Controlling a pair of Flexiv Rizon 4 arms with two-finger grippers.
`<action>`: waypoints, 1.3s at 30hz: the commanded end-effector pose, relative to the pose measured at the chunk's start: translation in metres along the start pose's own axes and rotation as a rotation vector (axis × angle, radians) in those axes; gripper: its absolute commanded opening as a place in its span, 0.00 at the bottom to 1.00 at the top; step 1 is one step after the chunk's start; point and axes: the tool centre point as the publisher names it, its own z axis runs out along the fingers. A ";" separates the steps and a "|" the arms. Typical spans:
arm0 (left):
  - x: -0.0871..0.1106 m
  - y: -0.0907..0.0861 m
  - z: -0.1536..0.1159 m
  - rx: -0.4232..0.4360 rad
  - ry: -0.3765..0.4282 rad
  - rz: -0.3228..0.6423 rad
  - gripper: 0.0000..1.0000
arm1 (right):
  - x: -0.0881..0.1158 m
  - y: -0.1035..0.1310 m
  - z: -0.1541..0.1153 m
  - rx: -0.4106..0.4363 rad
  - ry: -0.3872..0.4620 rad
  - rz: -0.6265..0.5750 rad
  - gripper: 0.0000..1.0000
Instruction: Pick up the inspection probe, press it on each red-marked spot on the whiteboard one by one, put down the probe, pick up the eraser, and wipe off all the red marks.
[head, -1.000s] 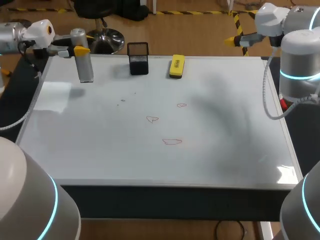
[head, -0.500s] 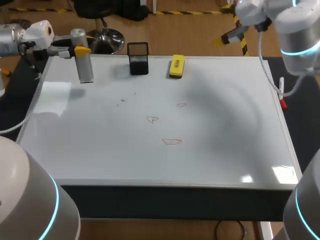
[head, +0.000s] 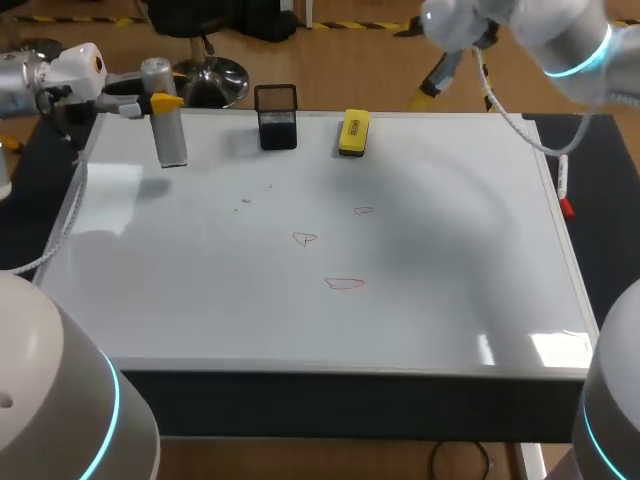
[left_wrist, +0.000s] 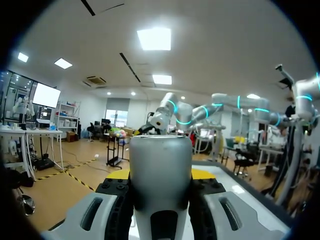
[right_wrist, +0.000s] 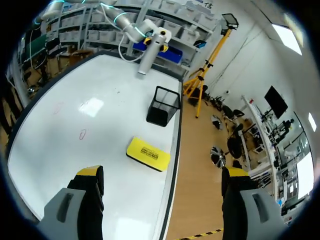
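Note:
The inspection probe (head: 168, 125), a grey cylinder, stands upright over the whiteboard's (head: 200, 300) far left corner, and my left gripper (head: 152, 101) is shut on its upper part. In the left wrist view the probe (left_wrist: 160, 165) fills the gap between the left gripper's (left_wrist: 161, 202) fingers. Three small red marks (head: 363, 211) (head: 305, 238) (head: 344, 283) lie mid-board. The yellow eraser (head: 353, 132) lies at the far edge. My right gripper (head: 420, 62) hangs open above the far edge, right of the eraser. In its wrist view the eraser (right_wrist: 148, 154) lies ahead of the open right gripper (right_wrist: 162, 181).
A black mesh holder (head: 277, 116) stands at the far edge between probe and eraser, also seen as the holder (right_wrist: 163, 106) in the right wrist view. A red-capped pen (head: 563, 190) lies along the board's right edge.
My right arm has swung left along the far edge, its open gripper now nearer the eraser. The left arm and the probe have stayed put.

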 end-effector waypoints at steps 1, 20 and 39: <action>0.006 -0.003 0.002 -0.004 -0.119 0.003 0.00 | -0.004 0.003 0.010 0.178 0.489 -0.275 1.00; 0.006 -0.003 0.002 -0.004 -0.119 0.003 0.00 | 0.004 0.000 0.051 0.208 0.621 -0.533 1.00; 0.006 -0.003 0.002 -0.004 -0.119 0.003 0.00 | 0.000 -0.011 0.084 0.290 0.585 -0.681 1.00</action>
